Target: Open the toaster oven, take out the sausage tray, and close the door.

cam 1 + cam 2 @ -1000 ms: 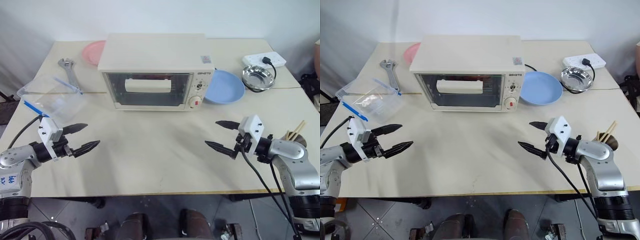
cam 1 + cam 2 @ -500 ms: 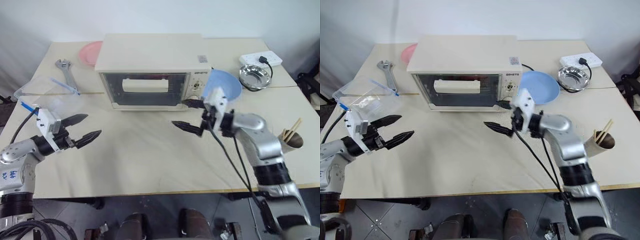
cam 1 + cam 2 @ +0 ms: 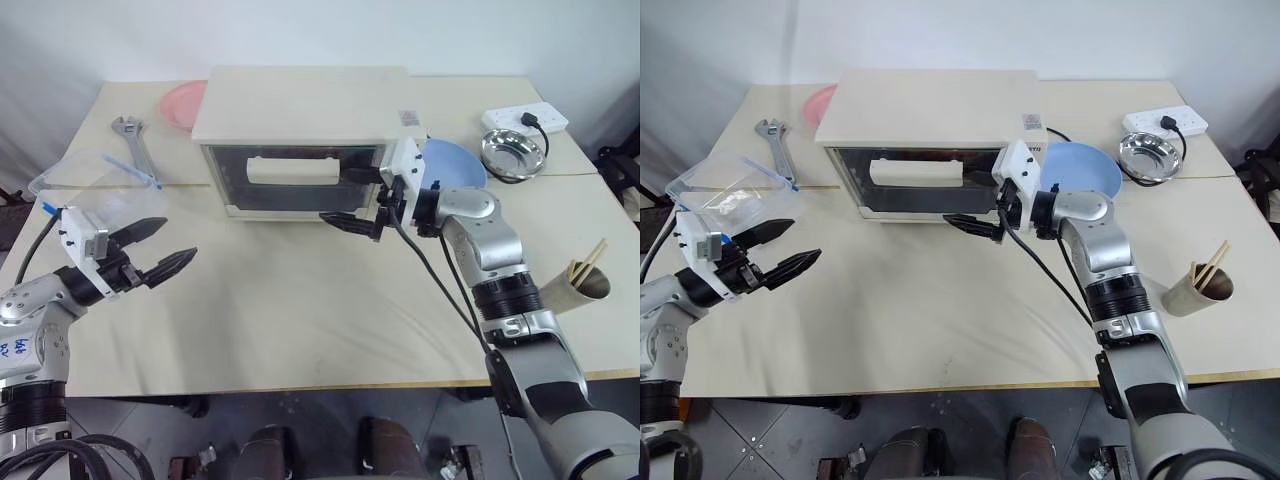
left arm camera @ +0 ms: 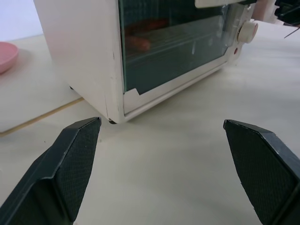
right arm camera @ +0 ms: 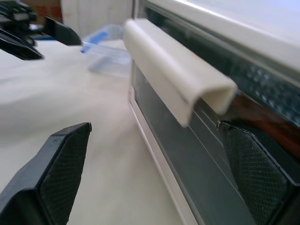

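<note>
- The right gripper [image 3: 350, 198] hovers, fingers spread and empty, at the closed door's [image 3: 295, 180] handle [image 3: 293, 170].
- The left gripper [image 3: 158, 248], fingers released, hangs near the tabletop's [image 3: 300, 310] left edge.

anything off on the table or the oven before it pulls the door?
Nothing stands out. The cream-white toaster oven sits square with its glass door shut and the white bar handle level. The open right tool is just off the handle's right end. Nothing looks spilled or tipped.
</note>
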Robot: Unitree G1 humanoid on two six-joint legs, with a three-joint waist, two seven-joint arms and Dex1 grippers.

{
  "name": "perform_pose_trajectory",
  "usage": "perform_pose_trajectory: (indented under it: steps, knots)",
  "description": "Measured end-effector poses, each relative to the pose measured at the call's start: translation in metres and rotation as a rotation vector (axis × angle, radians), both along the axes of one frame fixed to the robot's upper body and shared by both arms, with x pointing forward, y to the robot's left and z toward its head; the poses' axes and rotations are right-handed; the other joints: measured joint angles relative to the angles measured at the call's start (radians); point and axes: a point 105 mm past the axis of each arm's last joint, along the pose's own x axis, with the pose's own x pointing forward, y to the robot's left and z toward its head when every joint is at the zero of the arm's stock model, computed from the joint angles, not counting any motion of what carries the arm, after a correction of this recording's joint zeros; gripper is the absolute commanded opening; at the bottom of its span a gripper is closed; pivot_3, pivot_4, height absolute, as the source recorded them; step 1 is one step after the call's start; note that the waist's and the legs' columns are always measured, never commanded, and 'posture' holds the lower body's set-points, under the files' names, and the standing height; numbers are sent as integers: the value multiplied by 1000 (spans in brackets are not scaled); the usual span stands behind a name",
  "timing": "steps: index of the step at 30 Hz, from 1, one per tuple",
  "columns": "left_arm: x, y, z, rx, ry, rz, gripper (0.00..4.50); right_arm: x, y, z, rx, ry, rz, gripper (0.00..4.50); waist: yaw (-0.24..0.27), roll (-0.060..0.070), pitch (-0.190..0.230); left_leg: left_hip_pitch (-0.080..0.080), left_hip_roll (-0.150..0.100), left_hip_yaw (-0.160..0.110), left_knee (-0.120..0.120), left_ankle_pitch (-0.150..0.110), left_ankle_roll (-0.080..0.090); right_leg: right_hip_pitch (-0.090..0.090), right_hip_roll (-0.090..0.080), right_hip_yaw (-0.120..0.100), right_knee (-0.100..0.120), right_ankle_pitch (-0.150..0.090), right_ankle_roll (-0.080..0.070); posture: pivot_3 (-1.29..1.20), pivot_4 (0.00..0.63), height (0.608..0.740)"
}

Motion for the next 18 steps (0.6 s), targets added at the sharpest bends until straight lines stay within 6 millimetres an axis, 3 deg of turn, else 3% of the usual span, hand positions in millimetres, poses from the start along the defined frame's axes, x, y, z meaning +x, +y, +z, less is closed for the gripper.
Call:
perform_pose_trajectory:
  steps: [6, 11, 17, 18]
  knots:
    - [-1, 4, 3, -7, -5, 9, 4449, -15, 4, 7, -8, -3, 75, 4500, 0, 0, 0, 0, 0, 0, -1, 0, 0, -1, 0, 0, 0, 0, 0, 0, 150, 740]
    - [2, 11, 8, -12, -6, 17, 4449, -40, -1, -13, -50, 49, 137, 4500, 3, 0, 0, 0, 0, 1, -1, 0, 0, -1, 0, 0, 0, 0, 0, 0, 150, 740]
    - [12, 12, 21, -26, -36, 7, 4449, -54, -1, -32, -95, 83, 163, 4500, 2, -1, 0, 0, 0, 3, 0, 0, 0, -1, 0, 0, 0, 0, 0, 0, 150, 740]
    - [14, 12, 23, -28, -36, -1, 4269, -54, -2, -34, -97, 85, 161, 4500, 2, -1, 0, 0, 0, 4, 0, 0, 0, -1, 0, 0, 0, 0, 0, 0, 150, 740]
